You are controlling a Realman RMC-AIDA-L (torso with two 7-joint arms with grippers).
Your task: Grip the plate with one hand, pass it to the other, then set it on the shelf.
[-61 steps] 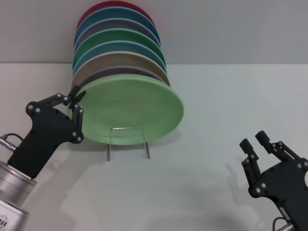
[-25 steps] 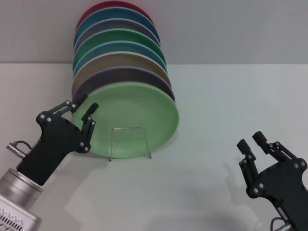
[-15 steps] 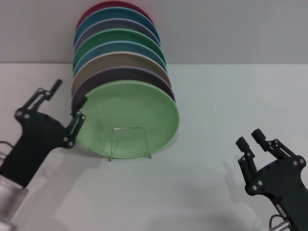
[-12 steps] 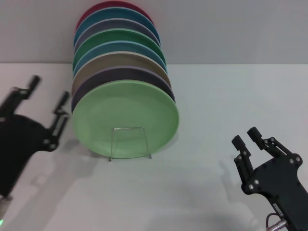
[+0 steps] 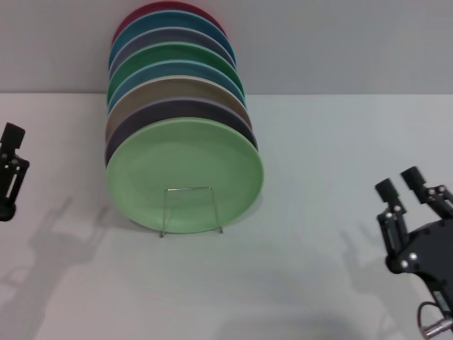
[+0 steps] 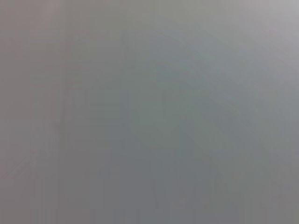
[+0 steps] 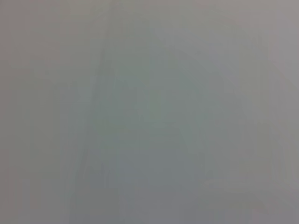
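Note:
The light mint-green plate (image 5: 185, 173) stands on edge at the front of the silver wire shelf (image 5: 188, 190), leaning on the plates behind it. My left gripper (image 5: 6, 145) is at the far left edge of the head view, well clear of the plate; one finger (image 5: 11, 161) shows and the other is cut off by the edge, so it stands open and empty. My right gripper (image 5: 400, 183), all black, is open and empty at the lower right, far from the plate. Both wrist views show only flat grey.
Several other plates stand in the rack behind the mint one: lilac (image 5: 134, 129), tan (image 5: 170, 89), blue, darker green (image 5: 170, 53), teal and red. A grey wall rises behind the rack. White table (image 5: 318, 142) spreads on both sides and in front.
My left gripper let go of the plate's left rim and drew back left to the frame edge. The plate settled upright against the stack. My right gripper shifted slightly right.

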